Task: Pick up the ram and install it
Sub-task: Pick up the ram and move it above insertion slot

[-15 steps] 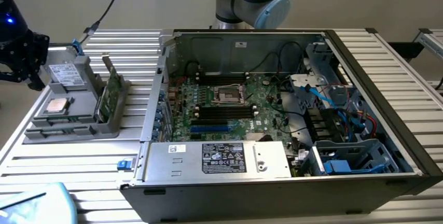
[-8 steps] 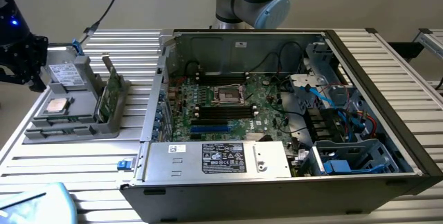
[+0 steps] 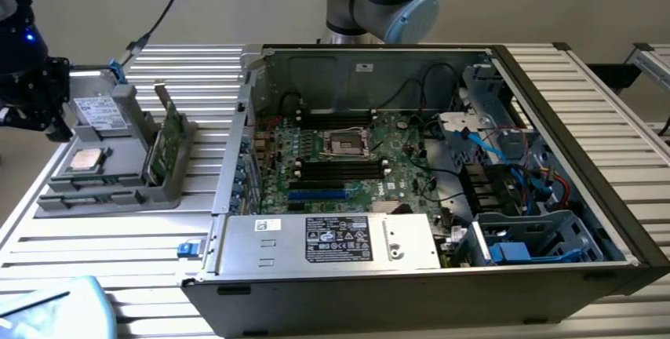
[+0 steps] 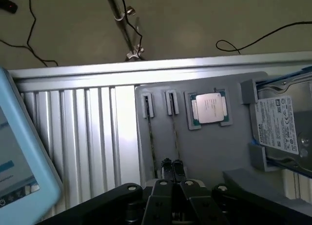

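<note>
The ram (image 3: 168, 144) is a thin green stick standing on edge in a slot of the grey holder tray (image 3: 115, 190), at the exterior view's left, beside the open computer case (image 3: 419, 292). A second stick stands right next to it. In the wrist view both sticks appear edge-on as thin lines, the ram (image 4: 175, 137) and its neighbour (image 4: 148, 130). My gripper (image 4: 171, 167) hangs above the tray with its jaws shut and nothing between them, its tips over the near end of the ram. In the exterior view the gripper (image 3: 37, 103) is a dark shape at the far left edge.
The tray also carries a square silver processor (image 4: 209, 108) and a hard drive (image 4: 279, 123). Inside the case lies the green motherboard (image 3: 351, 158) with long black memory slots (image 3: 340, 169), cables and a power supply (image 3: 335, 238). A light blue object (image 4: 22, 161) sits near the tray.
</note>
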{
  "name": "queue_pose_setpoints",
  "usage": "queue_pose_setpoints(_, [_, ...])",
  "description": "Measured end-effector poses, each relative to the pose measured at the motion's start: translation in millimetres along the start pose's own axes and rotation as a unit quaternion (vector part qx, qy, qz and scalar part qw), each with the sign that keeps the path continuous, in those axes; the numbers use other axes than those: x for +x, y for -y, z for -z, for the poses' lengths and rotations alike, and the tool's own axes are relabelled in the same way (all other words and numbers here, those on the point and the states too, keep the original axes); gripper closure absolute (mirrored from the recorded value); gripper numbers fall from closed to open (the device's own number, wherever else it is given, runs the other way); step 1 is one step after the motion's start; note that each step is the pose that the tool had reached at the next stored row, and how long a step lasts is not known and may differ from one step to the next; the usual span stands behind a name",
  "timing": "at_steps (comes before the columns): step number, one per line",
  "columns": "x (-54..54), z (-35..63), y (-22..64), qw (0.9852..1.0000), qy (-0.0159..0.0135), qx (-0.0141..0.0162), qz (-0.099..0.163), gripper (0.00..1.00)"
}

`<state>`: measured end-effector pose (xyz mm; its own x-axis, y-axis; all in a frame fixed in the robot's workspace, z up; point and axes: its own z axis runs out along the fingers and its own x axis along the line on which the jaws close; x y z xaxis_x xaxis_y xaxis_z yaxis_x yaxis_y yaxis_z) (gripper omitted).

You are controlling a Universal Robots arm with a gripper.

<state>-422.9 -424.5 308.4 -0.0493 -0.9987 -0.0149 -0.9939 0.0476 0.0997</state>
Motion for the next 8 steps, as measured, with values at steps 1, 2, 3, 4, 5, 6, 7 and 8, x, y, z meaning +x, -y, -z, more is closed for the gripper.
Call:
queue_pose_setpoints(1, [0.0,-0.7,0.1,1.0000,0.0007,-0.0003,0.010,0.89])
queue_pose_setpoints(2, [0.0,-1.4,0.1,0.9998,0.0012,-0.0004,0.018,0.89])
queue_pose_setpoints(3, [0.0,-2.0,0.2,0.9996,0.0018,-0.0006,0.027,0.89])
queue_pose_setpoints(4, [0.1,-2.1,0.2,0.9993,0.0017,-0.0009,0.036,0.89])
queue_pose_setpoints(5, [0.0,-2.1,0.2,0.9991,0.0013,-0.0019,0.043,0.89])
queue_pose_setpoints(6, [0.0,-2.2,0.2,0.9991,0.0012,-0.0023,0.043,0.89])
queue_pose_setpoints(7, [0.0,-2.2,0.2,0.9991,0.0012,-0.0023,0.043,0.89])
queue_pose_setpoints(8, [0.0,-2.1,0.2,0.9991,0.0012,-0.0024,0.043,0.89])
